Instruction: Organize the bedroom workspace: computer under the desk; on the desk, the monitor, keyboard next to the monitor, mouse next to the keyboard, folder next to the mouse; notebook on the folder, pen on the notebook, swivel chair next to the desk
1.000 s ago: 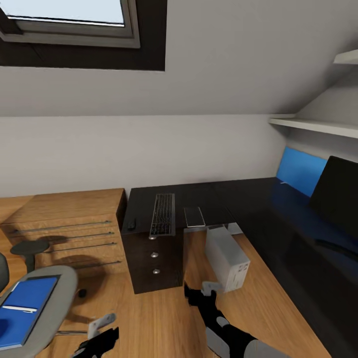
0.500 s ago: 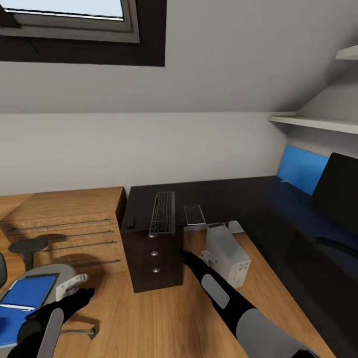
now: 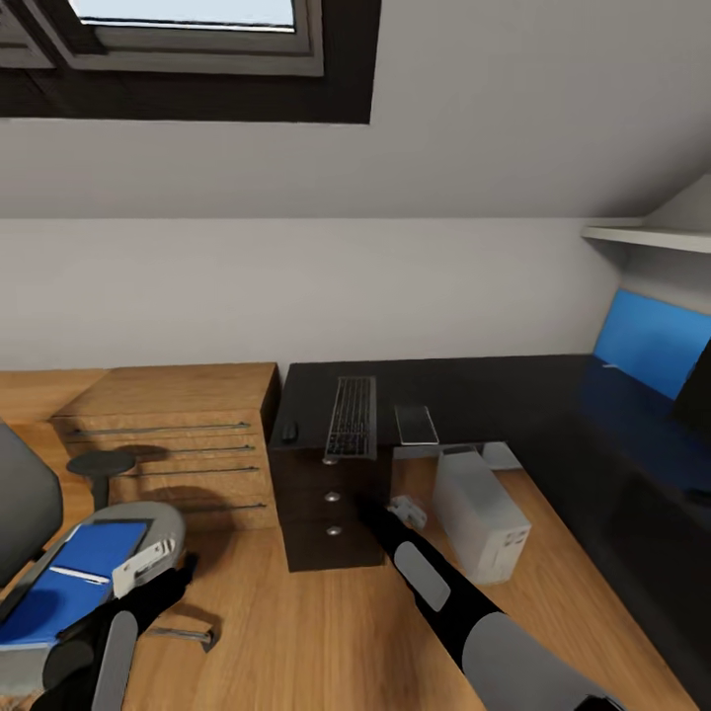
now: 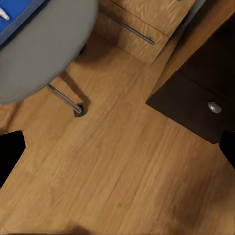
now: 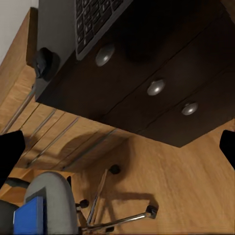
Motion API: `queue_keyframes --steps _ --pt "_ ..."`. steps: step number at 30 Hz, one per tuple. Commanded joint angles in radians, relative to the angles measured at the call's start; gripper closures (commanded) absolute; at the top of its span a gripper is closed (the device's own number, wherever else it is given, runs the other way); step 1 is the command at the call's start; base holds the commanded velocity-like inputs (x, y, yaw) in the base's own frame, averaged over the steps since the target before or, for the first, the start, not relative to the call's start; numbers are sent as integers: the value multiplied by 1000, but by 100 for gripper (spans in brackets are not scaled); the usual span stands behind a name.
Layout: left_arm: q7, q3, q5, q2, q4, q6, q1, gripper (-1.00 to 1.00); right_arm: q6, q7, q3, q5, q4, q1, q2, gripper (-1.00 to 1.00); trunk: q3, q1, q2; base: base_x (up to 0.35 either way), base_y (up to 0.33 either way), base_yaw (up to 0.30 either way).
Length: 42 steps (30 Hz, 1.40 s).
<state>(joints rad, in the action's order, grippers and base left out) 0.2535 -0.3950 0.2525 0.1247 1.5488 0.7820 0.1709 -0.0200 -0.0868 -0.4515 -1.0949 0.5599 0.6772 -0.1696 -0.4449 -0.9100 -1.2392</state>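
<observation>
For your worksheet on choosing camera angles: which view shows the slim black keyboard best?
The head view: the slim black keyboard lies whole on the black desk, overhanging its front edge. The right wrist view catches just one corner of it above the silver drawer knobs. The left wrist view gives no help with it.

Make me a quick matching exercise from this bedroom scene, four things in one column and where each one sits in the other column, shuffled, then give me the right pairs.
Things:
1. keyboard
2. folder
3. computer
4. mouse

Places:
A. on the swivel chair seat
B. on the floor beside the drawers, under the desk
C. on the desk, overhanging the front edge above the drawers
D. on the desk's corner nearest the wooden dresser

Pairs: 1-C, 2-A, 3-B, 4-D
</observation>
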Motion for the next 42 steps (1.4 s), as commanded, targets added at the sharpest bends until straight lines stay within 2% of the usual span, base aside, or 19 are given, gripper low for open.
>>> queue_keyframes --steps 1,3,6,8,9,13,15,16,17,18,20,21,23,24,27,31,42 --pt "7 1 -15 12 1 3 1 -100 -2 -6 -6 -8 2 1 -1 -100 -4 -4 -8 0 0 274" --pt "7 2 -44 28 0 2 1 -100 -3 -1 -7 -9 3 1 -4 -100 -11 -12 -22 0 0 274" --pt "6 3 -66 41 -12 2 1 -100 -1 33 -6 -10 2 0 -5 -100 -20 -23 -43 0 0 274" --pt "5 5 -71 44 -19 2 1 -100 2 65 -6 -10 3 0 -5 -100 -26 -31 -57 0 0 265" --pt "4 10 -74 46 -24 2 1 -100 4 109 -6 -10 8 -2 -5 -100 -29 -35 -64 0 0 114" --pt "3 14 -76 47 -25 2 1 -100 3 176 -4 -9 20 -4 -5 -100 -42 -50 -92 0 0 65" --pt "2 16 -76 49 -23 2 1 -100 4 255 -2 -8 25 -6 -2 -100 -48 -58 -106 0 0 16" --pt "2 17 -76 49 -23 2 1 -100 4 273 -1 -8 26 -6 0 -100 -51 -61 -113 0 0 10" --pt "1 20 -76 49 -21 2 1 -100 4 312 0 -8 27 -7 10 -100 -54 -65 -120 0 0 6" --pt "0 36 -76 50 -14 2 -2 -100 4 381 0 -9 28 -10 30 -100 -58 -69 -127 0 0 3" --pt "-2 61 -76 49 2 2 -18 -100 4 482 0 -9 29 -24 51 -100 -64 -77 -141 0 0 2" --pt "-4 79 -76 49 15 2 -36 -100 2 581 2 -16 29 -40 65 -100 -67 -81 -148 0 0 0" --pt "-4 82 -76 48 17 2 -38 -100 2 598 3 -45 31 -42 69 -100 -73 -88 -162 0 0 0" --pt "-4 83 -76 47 18 2 -40 -100 2 605 2 -81 36 -44 79 -100 -76 -92 -169 0 0 0" --pt "-4 83 -76 47 19 1 -40 -100 2 609 3 -105 39 -45 101 -100 -86 -104 -190 0 0 0" --pt "-3 84 -76 47 19 0 -40 -100 0 610 3 -109 40 -45 112 -100 -98 -119 -218 0 0 0" --pt "1 85 -76 47 18 -1 -40 -100 -3 609 2 -110 36 -45 112 -100 -133 -161 -295 0 0 0"
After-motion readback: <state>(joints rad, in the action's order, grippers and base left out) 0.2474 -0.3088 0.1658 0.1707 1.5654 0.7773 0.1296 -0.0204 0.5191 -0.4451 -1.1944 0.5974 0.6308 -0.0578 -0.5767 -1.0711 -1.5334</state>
